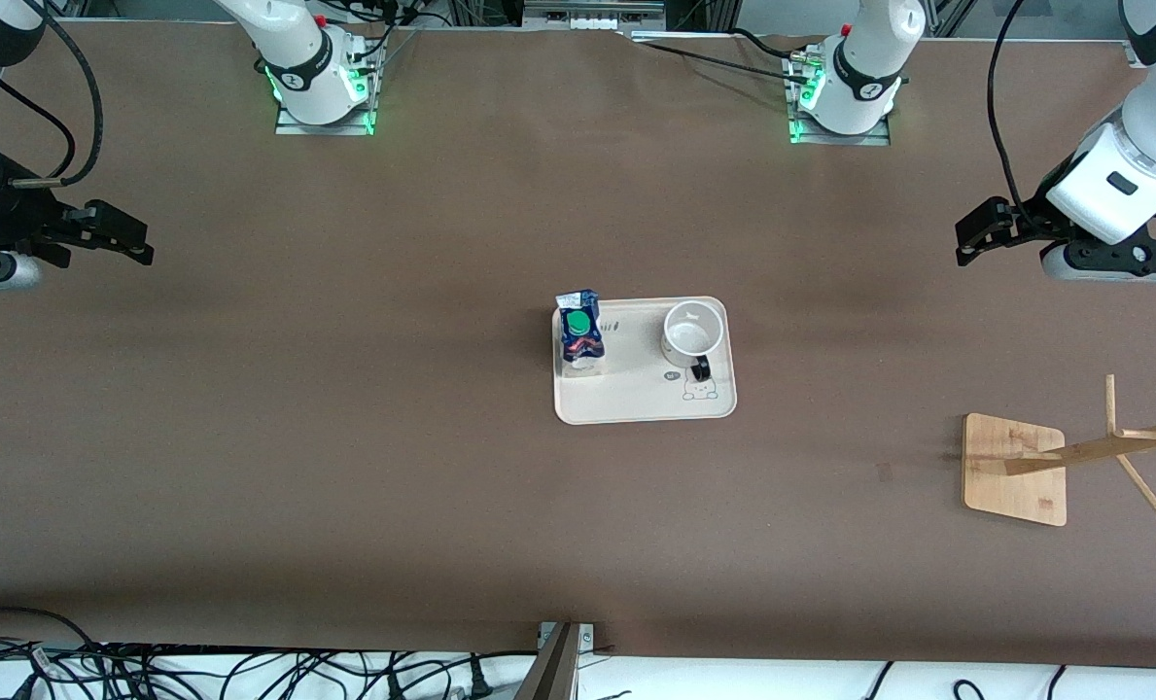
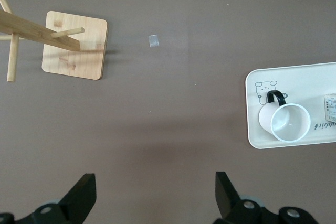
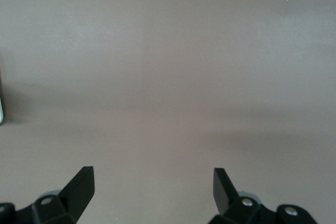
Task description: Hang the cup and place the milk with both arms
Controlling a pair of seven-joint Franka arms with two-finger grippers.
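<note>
The white cup (image 1: 691,331) with a black handle stands upright on a cream tray (image 1: 636,399) at mid-table; it also shows in the left wrist view (image 2: 286,123). The blue and white milk carton (image 1: 580,332) with a green cap stands on the same tray, at the edge toward the right arm's end. My left gripper (image 1: 966,238) is open and empty in the air over bare table at the left arm's end (image 2: 156,192). My right gripper (image 1: 135,243) is open and empty over bare table at the right arm's end (image 3: 154,190).
A wooden cup rack (image 1: 1015,470) with slanted pegs stands toward the left arm's end, nearer to the front camera than the tray; it also shows in the left wrist view (image 2: 73,45). A small grey tape patch (image 2: 153,40) lies on the brown table.
</note>
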